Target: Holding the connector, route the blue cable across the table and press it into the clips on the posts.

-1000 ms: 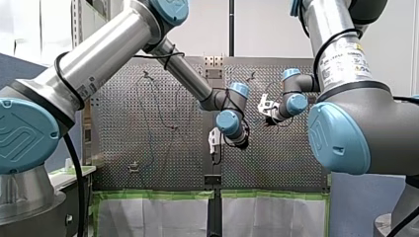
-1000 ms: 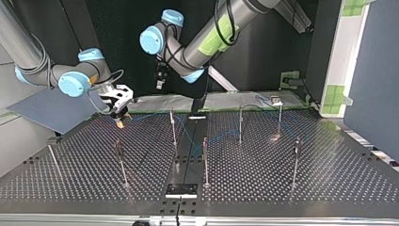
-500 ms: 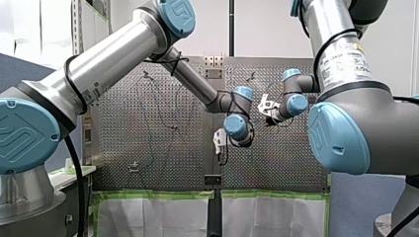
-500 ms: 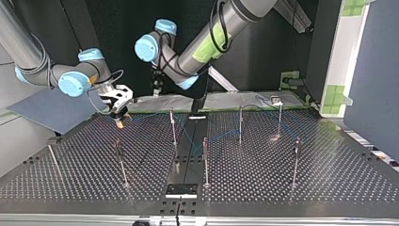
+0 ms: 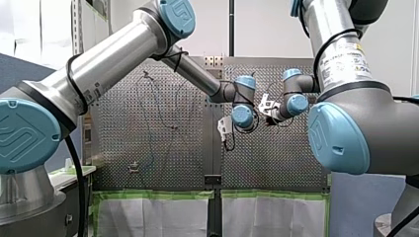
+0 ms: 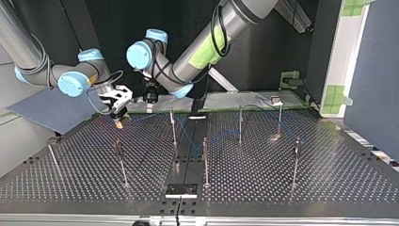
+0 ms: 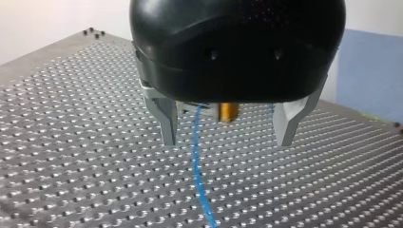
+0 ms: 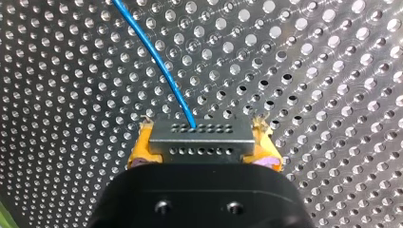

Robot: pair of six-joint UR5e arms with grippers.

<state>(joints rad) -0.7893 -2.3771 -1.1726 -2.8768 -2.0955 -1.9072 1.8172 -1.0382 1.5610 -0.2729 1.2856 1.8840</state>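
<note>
table [image 6: 282, 183]: perforated metal sheet, dull grey with a soft sheen
posts [image 6: 205, 162]: thin bare metal rods
blue cable [image 8: 161, 66]: smooth, glossy plastic sheath
connector [image 8: 201, 139]: grey, matt, metal-looking (face drilled with small holes)
my right gripper [image 8: 202, 147] — pads [image 8: 138, 153] yellow, frayed at the edges
my left gripper [image 7: 227, 141] — housing smooth black, semi-gloss; fingers [image 7: 167, 118] bare matt metal
my left arm [image 5: 113, 54], upper left of the front view: brushed metal tube, glossy blue caps

Top view: right gripper [image 6: 119, 118] over the table's [image 6: 329, 188] far left, connector [image 8: 201, 137] between its pads. Left gripper [image 6: 149, 100] just beside it, toward the middle. Cable [image 6: 226, 133] runs rightward among the posts [image 6: 205, 160].
</note>
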